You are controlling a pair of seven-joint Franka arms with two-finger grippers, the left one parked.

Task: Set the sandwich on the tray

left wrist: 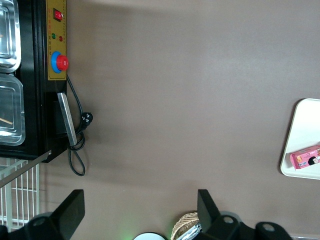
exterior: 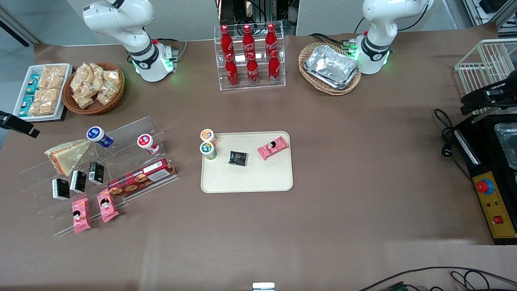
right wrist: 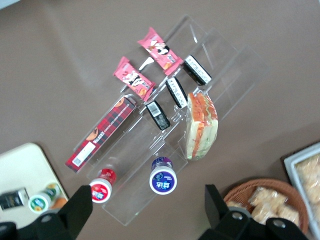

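The sandwich (exterior: 66, 155), a wrapped wedge of pale bread with orange filling, lies on the upper step of a clear acrylic rack (exterior: 121, 139), beside a blue-lidded cup (exterior: 98, 136). It also shows in the right wrist view (right wrist: 201, 125). The cream-beige tray (exterior: 246, 178) lies flat mid-table, nearer the parked arm than the rack; its corner shows in the right wrist view (right wrist: 22, 165). My gripper (right wrist: 148, 215) hangs high above the table over the rack's edge by the blue-lidded cup (right wrist: 163, 176), open and empty, well clear of the sandwich. It shows as a dark piece at the front view's edge (exterior: 20, 125).
The tray holds two small cups (exterior: 208, 144), a dark packet (exterior: 238, 158) and a pink packet (exterior: 273, 147). The rack also holds a red-lidded cup (exterior: 147, 143), a biscuit box (exterior: 141, 178), dark cartons and pink packets. A snack basket (exterior: 93, 87) and white dish (exterior: 42, 91) stand farther away.
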